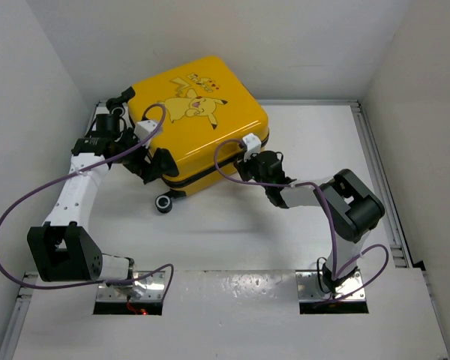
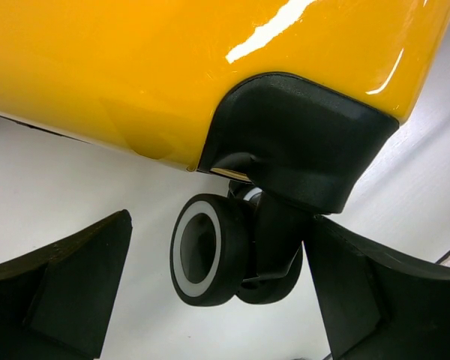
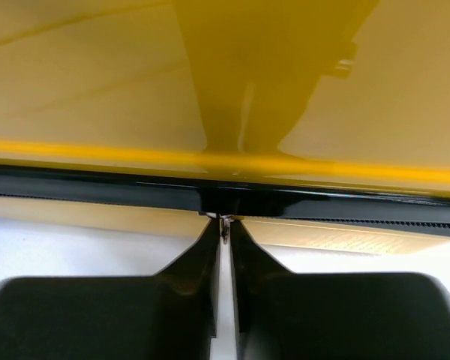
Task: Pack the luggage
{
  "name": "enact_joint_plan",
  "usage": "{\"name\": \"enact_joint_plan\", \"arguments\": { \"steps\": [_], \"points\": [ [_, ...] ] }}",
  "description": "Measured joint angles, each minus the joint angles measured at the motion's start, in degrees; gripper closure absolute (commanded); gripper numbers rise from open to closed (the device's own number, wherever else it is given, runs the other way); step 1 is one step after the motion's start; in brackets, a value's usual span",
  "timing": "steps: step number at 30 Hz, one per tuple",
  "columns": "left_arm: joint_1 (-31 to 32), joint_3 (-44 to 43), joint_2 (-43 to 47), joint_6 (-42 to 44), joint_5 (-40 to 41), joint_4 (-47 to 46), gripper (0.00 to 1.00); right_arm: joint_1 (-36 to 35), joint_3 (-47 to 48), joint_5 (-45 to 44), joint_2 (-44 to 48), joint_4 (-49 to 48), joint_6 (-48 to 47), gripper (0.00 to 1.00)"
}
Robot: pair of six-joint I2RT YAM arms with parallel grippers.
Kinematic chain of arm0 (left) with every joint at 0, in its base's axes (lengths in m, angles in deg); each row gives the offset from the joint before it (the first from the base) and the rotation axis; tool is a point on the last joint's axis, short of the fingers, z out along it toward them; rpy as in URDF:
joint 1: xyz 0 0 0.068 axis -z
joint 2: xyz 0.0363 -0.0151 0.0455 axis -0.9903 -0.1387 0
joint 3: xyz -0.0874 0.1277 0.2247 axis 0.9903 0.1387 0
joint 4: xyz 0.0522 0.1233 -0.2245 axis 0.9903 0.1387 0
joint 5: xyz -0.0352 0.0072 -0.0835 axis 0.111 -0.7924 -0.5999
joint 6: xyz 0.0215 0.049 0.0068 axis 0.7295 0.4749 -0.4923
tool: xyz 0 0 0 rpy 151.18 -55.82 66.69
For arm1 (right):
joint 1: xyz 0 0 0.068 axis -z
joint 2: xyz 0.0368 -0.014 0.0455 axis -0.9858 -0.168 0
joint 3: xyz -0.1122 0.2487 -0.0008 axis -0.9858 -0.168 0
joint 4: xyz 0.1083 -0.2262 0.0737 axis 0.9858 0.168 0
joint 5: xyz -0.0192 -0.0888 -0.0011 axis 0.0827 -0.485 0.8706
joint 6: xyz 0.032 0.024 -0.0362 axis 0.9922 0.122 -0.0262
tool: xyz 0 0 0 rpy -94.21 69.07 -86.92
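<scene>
The luggage [image 1: 199, 124] is a yellow hard-shell suitcase with a Pikachu cartoon, lying closed at the back of the table. My left gripper [image 1: 154, 166] is open at its near-left corner. In the left wrist view the open gripper [image 2: 219, 225] straddles a black wheel [image 2: 206, 251] under the yellow shell [image 2: 135, 67]; the right finger [image 2: 375, 292] is close to the wheel's fork. My right gripper [image 1: 246, 168] is at the near side seam. In the right wrist view it [image 3: 224, 226] is shut on the small metal zipper pull [image 3: 225, 229] at the black zipper seam [image 3: 97, 187].
White walls enclose the table [image 1: 232, 232] on the left, back and right. A metal rail [image 1: 379, 172] runs along the right edge. A black wheel [image 1: 163, 202] sticks out at the suitcase's near corner. Purple cables [image 1: 15, 202] loop beside both arms.
</scene>
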Motion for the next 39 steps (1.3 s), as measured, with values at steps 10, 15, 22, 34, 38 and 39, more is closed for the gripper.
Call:
{"name": "enact_joint_plan", "arguments": {
  "steps": [10,15,22,34,38,39],
  "points": [
    [-0.8,0.1,0.0,0.6,0.0,-0.3,0.0,-0.5,0.0,0.4,0.1,-0.3,-0.6,0.78],
    [-1.4,0.2,0.0,1.0,0.0,-0.4,0.0,-0.5,0.0,0.0,0.4,-0.4,-0.6,0.85],
    [-2.8,0.2,0.4,3.5,0.9,-0.2,0.0,-0.7,0.4,-0.2,1.0,-1.2,-0.6,1.0],
    [-3.6,0.2,0.9,9.9,2.6,1.8,0.0,-1.0,0.5,-0.2,1.0,-1.2,-0.9,1.0],
    [-2.4,0.8,1.3,10.7,2.4,0.7,0.0,-1.1,0.7,-0.2,1.0,-0.8,-1.1,1.0],
    [-1.8,1.8,1.8,11.0,2.4,-0.4,0.0,-1.2,0.8,-0.2,1.0,-0.8,-1.1,1.0]
  ]
}}
